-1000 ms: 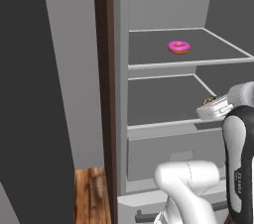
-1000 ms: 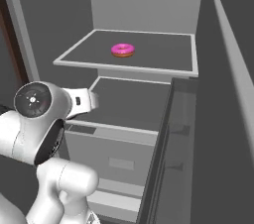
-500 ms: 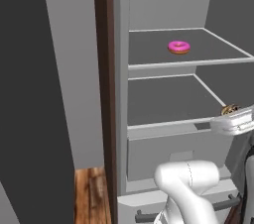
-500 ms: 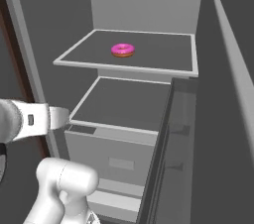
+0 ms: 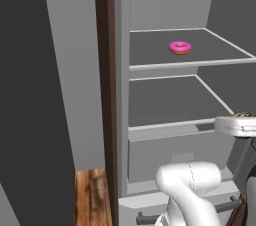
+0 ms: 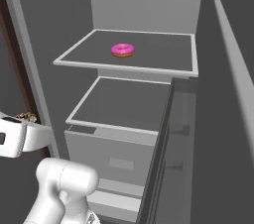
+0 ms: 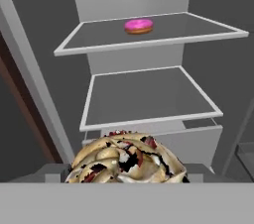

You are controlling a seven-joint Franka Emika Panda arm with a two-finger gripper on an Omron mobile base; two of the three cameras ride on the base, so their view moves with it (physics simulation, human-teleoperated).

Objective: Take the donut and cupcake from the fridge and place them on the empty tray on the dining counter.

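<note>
The fridge [image 6: 149,0] stands open, with its grey inside facing the robot and its door [image 6: 233,94] swung out along the right side of the right base view. Inside, an upper shelf [image 5: 150,50] sits above a lower shelf [image 5: 160,100], and a closed drawer [image 6: 119,153] lies beneath them. A strip of wooden floor [image 5: 92,197] shows to the left of the fridge. The white arm [image 5: 192,190] rises in front of the drawer. The gripper [image 5: 239,126] hangs outside the fridge, level with the front of the lower shelf, and it holds the cupcake [image 7: 126,161] between its fingers, the brown and cream top filling the bottom of the hand view. The donut [image 7: 138,26] rests alone on the upper shelf, near its middle, well apart from the gripper.
</note>
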